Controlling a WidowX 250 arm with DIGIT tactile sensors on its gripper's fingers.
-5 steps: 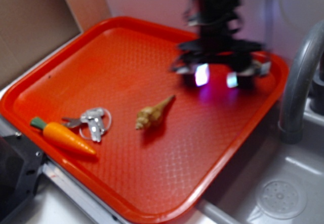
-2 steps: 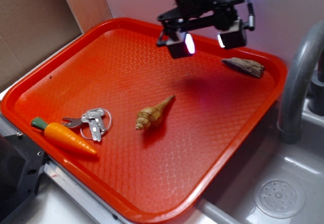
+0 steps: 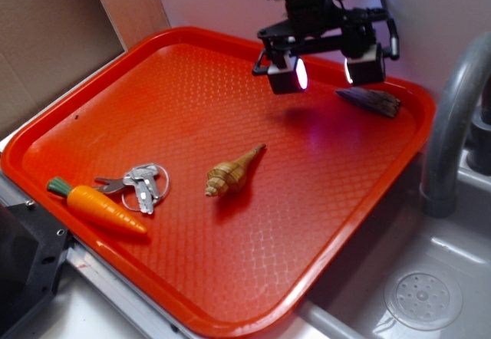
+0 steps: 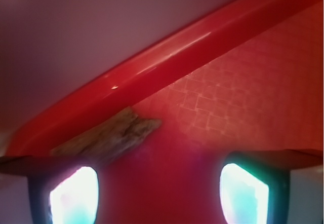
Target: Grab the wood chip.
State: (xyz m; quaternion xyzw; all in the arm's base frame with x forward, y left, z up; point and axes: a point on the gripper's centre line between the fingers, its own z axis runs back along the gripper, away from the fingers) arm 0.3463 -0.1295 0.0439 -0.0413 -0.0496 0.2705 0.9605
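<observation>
While the wood chip point(image 3: 370, 101) is lying ungrasped by the tray's point(image 3: 92, 109) far rim, the grab is just beginning.
Spread and empty, the end effector point(image 3: 328, 70) is hovering just beside the chip.

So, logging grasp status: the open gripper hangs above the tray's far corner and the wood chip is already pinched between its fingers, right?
Not pinched. In the exterior view the wood chip lies on the tray beside the open gripper, which holds nothing. The rest stands.
</observation>
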